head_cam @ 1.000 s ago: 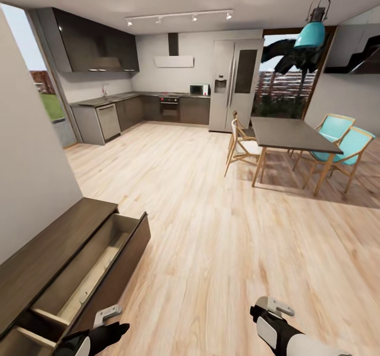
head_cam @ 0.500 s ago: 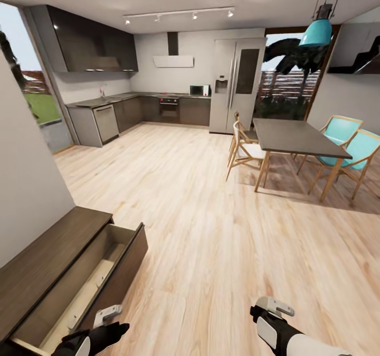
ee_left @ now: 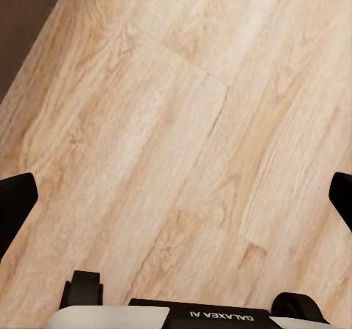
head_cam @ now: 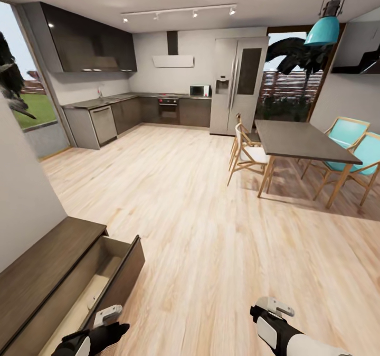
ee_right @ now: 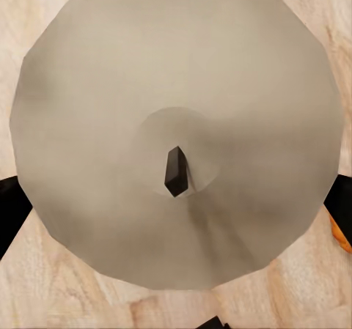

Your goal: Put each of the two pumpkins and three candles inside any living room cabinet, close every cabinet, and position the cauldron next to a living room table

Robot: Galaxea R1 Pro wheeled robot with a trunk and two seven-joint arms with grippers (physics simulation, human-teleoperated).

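- Candle sat gripped between the right gripper's dark fingers, above the wood floor.
- Left gripper stayed wide open, holding nothing.
- Cabinet drawer stood open beside it.

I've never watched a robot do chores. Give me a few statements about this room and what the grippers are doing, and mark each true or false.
1. The cabinet has a drawer pulled open. True.
2. The right gripper holds a candle. True, the candle sits between its fingers.
3. The left gripper carries a pumpkin. False, nothing is between its fingers, just wood floor beyond.
4. The dining table is piled with dishes. False, its top is bare.
5. Teal chairs stand at the dining table. True.
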